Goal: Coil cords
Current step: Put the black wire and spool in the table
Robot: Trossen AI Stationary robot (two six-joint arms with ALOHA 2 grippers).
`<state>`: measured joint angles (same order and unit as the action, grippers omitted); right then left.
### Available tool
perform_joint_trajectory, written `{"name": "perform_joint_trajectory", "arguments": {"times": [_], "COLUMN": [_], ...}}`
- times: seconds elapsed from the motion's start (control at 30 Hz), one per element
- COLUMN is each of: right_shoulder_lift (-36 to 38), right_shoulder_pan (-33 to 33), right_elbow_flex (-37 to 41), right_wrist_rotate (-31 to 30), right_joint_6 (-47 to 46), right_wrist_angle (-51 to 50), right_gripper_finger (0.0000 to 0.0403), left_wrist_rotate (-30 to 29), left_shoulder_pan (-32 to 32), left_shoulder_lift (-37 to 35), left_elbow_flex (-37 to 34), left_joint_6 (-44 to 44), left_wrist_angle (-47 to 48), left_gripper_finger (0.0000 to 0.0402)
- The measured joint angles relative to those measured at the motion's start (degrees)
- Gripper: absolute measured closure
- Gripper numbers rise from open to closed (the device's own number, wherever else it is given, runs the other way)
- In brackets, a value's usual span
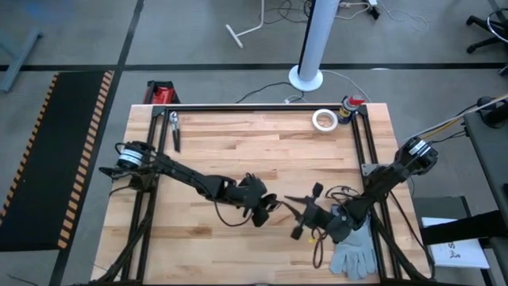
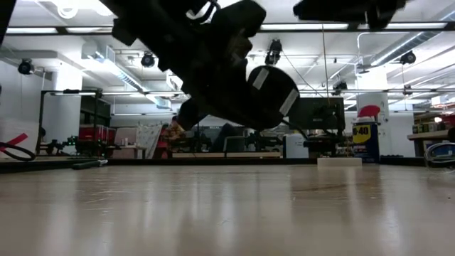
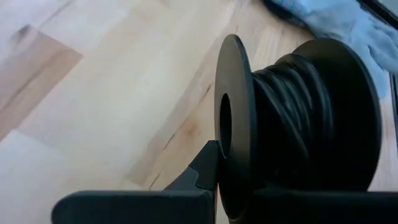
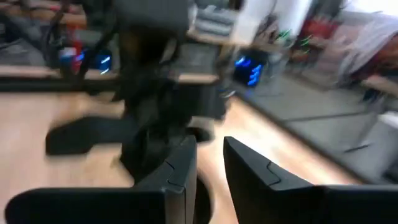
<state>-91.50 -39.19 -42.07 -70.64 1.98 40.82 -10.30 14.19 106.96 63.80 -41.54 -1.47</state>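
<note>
Two arms meet at the lower centre of the high view, above a wooden bench point(image 1: 238, 143). The left gripper point(image 1: 266, 208) holds a black flanged spool point(image 3: 292, 124); in the left wrist view its fingers point(image 3: 193, 177) are clamped against the spool's flange, and turns of the thin black cord point(image 3: 283, 118) lie wound tightly round the core. The left arm's own cable sags in a loop below it in the high view. The right gripper point(image 1: 305, 210) sits just beside the spool, to its right; in the right wrist view its fingers point(image 4: 180, 168) stand slightly apart with nothing visibly between them. A grey glove point(image 1: 353, 250) lies at lower right, a white tape roll point(image 1: 323, 120) at upper right, and pliers point(image 1: 174, 131) at upper left of the bench.

Judged handling: the cord looks light, limp and springy, so free turns are likely to slacken or slide off the flange unless tension is kept. Any unwound tail is probably best taken close to the spool, where little slack remains to whip or snag. The spool itself appears rigid and smooth; a grip across the flange, as held now, seems secure against rotation.
</note>
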Motion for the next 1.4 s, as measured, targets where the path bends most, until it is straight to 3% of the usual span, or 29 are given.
{"name": "perform_joint_trajectory", "arguments": {"times": [0.07, 0.23, 0.43, 0.67, 0.87, 1.1, 1.4], "right_shoulder_lift": [0.00, -0.70, -1.01, -1.31, -2.47, -3.61, -4.42], "right_shoulder_pan": [0.53, 1.98, 4.47, 6.66, 10.06, 10.74, 11.50], "right_elbow_flex": [0.55, 0.95, 1.14, 2.07, 2.36, 2.36, 2.36], "right_wrist_rotate": [4.80, 9.41, 20.57, 26.43, 38.66, 41.87, 42.30], "right_joint_6": [-7.19, -20.27, -22.18, -23.47, -23.91, -23.91, -23.95], "right_wrist_angle": [-5.55, -15.60, -15.21, -15.66, -15.07, -14.87, -15.31], "right_gripper_finger": [0.0332, 0.0332, 0.0314, 0.0292, 0.0273, 0.0266, 0.0282], "left_wrist_rotate": [0.83, 1.22, 6.67, 10.23, 11.33, 11.34, 11.29], "left_shoulder_pan": [-0.09, -0.85, -1.77, -1.77, -1.77, -1.73, -1.73], "left_shoulder_lift": [0.02, 0.02, 2.01, 5.15, 6.98, 7.17, 7.45], "left_elbow_flex": [1.45, 3.46, 3.73, 5.64, 10.45, 13.39, 13.46], "left_joint_6": [0.02, 0.49, 0.28, 1.86, 7.56, 11.27, 12.09], "left_wrist_angle": [3.00, 8.67, 11.26, 13.72, 19.57, 25.59, 24.11], "left_gripper_finger": [0.0401, 0.0402, 0.0402, 0.0402, 0.0402, 0.0402, 0.0402]}}
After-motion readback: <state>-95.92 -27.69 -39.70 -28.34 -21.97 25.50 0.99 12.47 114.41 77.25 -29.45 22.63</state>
